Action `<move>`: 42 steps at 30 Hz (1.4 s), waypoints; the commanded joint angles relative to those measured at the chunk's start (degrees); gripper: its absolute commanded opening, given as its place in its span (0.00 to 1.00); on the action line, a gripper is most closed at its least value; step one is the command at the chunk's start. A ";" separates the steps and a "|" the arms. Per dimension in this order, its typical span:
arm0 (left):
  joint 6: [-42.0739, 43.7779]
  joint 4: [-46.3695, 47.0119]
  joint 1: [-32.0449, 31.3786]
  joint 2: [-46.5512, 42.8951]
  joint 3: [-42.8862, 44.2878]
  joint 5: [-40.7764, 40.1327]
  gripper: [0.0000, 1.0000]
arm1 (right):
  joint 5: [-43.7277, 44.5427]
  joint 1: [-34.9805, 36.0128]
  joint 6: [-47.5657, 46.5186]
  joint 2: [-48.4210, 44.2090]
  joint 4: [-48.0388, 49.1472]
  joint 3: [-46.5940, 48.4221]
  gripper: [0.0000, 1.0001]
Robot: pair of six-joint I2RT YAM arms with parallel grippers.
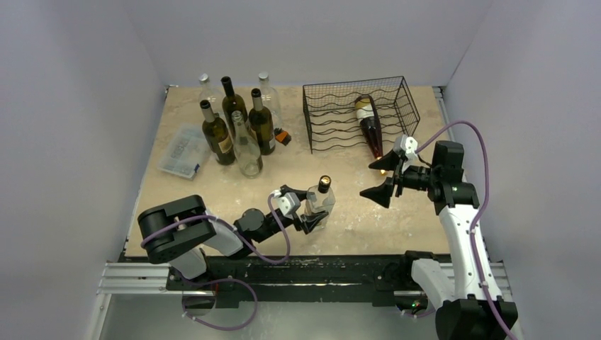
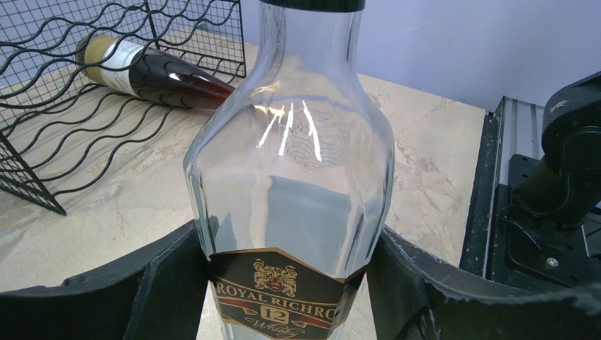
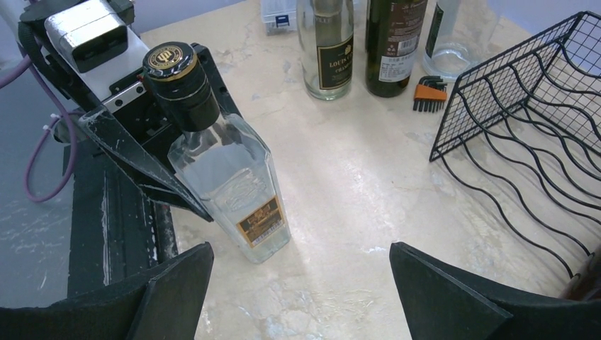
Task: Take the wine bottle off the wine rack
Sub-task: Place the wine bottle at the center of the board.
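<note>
Left hand point(image 1: 310, 214) pinches clear whisky bottle point(image 1: 321, 200) (label legible only in wrist views); right hand point(image 1: 370, 178) spread near wine rack point(image 1: 333, 113).

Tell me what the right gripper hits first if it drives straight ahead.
Likely the whisky bottle the left gripper holds; depth is unclear, so the right gripper may only clip it.

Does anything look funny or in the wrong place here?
Two things. The wine bottle lies slanted in the wine rack, its neck poking out the open front. And an orange hex key set sits beside the standing bottles, a tool among drinks. Nothing looks spilled or broken.
</note>
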 commanded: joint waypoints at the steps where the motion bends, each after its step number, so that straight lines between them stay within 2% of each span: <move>1: -3.37 -2.92 -0.04 -0.22 -2.52 0.00 0.61 | 0.27 -0.31 0.55 -1.20 1.47 -0.70 0.99; 7: -3.99 -7.40 -0.13 -5.26 -3.36 -0.18 0.76 | 0.73 -0.32 0.26 -1.65 1.23 -0.98 0.99; 15: -3.81 -23.84 -0.21 -15.51 -2.04 -0.35 0.91 | 1.10 -0.32 -0.31 -1.74 0.77 -0.98 0.99; 23: -1.51 -52.87 -0.21 -29.84 5.83 -0.28 0.94 | 1.19 -0.32 -1.16 -1.92 0.01 -0.75 0.99; 28: -1.66 -71.11 -0.21 -34.39 15.37 0.39 0.95 | 1.28 -0.29 -1.66 -1.92 -0.41 -0.68 0.99; 31: -1.92 -76.85 -0.21 -35.70 18.86 1.00 0.95 | 1.43 -0.32 -1.92 -1.92 -0.72 -0.70 0.99; 42: -5.60 -85.27 -0.21 -35.89 28.89 1.13 0.95 | 1.85 -0.32 -2.72 -1.96 -1.38 -0.61 0.99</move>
